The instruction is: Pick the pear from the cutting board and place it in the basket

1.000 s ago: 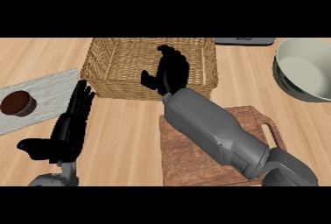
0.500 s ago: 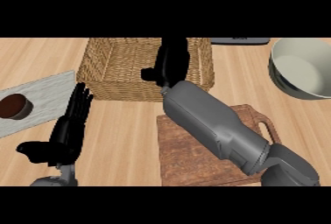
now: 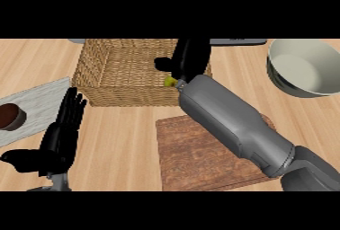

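Our right hand has moved further over the basket, the pear peeking beneath it; we cannot tell whether it grips, so release looks due

Right hand: you pushed it farther over the basket, toward the far rim.
Pear: came into sight under it.

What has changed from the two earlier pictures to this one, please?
The right hand moved further over the basket, away from the robot. A bit of the yellow-green pear now shows under it; whether it has been let go cannot be told. The left hand, cutting board and bowl stayed as they were.
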{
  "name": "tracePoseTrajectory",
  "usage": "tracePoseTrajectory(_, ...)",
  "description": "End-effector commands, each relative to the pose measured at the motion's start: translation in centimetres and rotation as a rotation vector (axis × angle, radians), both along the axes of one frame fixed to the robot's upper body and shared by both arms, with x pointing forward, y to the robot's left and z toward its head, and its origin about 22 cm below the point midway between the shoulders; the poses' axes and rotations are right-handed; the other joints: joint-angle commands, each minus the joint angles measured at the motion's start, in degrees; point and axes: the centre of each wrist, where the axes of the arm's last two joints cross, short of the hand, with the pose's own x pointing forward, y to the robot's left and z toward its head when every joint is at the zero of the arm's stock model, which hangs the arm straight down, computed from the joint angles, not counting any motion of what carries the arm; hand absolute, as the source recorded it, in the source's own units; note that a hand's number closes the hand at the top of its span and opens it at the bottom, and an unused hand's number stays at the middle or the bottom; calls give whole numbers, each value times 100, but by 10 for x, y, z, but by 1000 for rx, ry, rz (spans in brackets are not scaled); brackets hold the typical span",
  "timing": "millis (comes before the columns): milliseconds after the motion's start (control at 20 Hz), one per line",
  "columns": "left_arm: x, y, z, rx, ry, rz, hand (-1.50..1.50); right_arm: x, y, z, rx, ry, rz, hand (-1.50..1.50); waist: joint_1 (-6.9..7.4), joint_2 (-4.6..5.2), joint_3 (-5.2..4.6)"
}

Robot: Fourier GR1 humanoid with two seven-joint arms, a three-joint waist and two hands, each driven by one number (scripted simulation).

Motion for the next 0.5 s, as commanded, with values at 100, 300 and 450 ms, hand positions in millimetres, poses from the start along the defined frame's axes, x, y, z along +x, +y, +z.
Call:
tracePoseTrajectory(100, -2, 7, -9, 12, 15, 32, 0, -10, -51, 18, 193, -88, -39, -150, -181, -23, 4)
tracePoseTrajectory(300, 7, 4, 1, 6, 1, 37, 0, -47, -72, 19, 202, -99, 42, -150, -151, -6, 4)
tracePoseTrajectory(450, 1, 6, -11, -6, -3, 9, 0, -73, -93, 24, 223, -105, 75, -150, -67, 20, 0)
